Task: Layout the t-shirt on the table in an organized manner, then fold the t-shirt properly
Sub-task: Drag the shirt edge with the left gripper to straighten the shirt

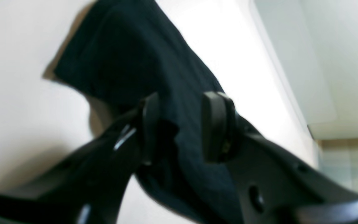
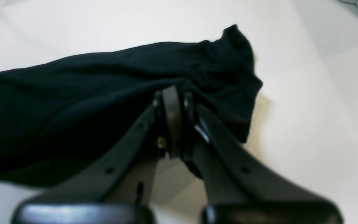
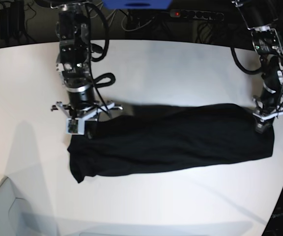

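Where the t-shirt [image 3: 171, 142] lies stretched crosswise on the table [image 3: 181, 69], it reads as one long band of soft, matte black fabric, creased and bunched at both ends. Right gripper [image 2: 173, 93], at the shirt's left end in base view: jaws pinched together on a fold. Left gripper [image 1: 180, 124], at the opposite end near the table's curved edge: jaws parted, cloth between them. Bare white tabletop surrounds the shirt. Count: one shirt, two arms.

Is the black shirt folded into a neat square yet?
No, the t-shirt lies stretched in one long band across the table, its ends at the two arms.
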You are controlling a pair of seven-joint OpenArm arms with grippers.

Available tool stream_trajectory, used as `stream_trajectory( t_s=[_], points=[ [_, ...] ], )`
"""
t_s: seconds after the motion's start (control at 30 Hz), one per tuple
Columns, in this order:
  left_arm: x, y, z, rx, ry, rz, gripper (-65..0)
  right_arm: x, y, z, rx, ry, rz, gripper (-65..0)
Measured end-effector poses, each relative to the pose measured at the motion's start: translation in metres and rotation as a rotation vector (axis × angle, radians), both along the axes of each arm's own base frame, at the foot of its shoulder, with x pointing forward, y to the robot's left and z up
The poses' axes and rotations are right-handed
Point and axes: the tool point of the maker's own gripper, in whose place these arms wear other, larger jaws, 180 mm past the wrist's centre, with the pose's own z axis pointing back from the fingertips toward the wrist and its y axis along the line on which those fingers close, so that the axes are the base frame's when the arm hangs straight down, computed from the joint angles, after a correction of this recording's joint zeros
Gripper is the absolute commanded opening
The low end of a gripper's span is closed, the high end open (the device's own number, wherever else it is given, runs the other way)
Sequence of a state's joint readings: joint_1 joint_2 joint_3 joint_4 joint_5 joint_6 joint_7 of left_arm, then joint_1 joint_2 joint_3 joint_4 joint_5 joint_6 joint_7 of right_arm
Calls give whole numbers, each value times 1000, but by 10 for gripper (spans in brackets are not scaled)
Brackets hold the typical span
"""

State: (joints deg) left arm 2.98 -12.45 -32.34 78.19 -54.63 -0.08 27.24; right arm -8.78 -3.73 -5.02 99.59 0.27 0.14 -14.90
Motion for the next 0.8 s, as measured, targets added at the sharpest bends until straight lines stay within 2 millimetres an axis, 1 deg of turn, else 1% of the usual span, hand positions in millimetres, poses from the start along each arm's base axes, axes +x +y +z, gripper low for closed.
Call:
stream_trajectory(
  t_s=[0.1,0.17,0.27,0.33,0.47,0.53,0.63,0.7,0.8],
  points=[
    [-12,-3,-28,-42,74,11,-425,0,2,0,3,1,3,-650],
    [-11,-5,-32,-37,82,5,-425,0,2,0,3,1,3,-650],
    [-5,-16,-32,-43,80,-27,-425,0,2,0,2,1,3,-650],
    [0,-18,-29,-46,68,-30,-425,0,2,0,2,1,3,-650],
    [2,-16,-23,-41,52,-26,-425,0,2,0,2,1,4,-650],
    [5,-19,-18,-46,33,-25,-425,0,2,0,2,1,3,-650],
    [9,-25,-8,-44,9,-40,-425,-1,2,-7,2,18,4,-650],
    [12,-27,1,-31,-13,-50,-425,-2,2,-12,1,31,5,-650],
    [15,-26,10,-20,-35,-51,-425,-2,3,-14,1,35,6,-650]
  ],
)
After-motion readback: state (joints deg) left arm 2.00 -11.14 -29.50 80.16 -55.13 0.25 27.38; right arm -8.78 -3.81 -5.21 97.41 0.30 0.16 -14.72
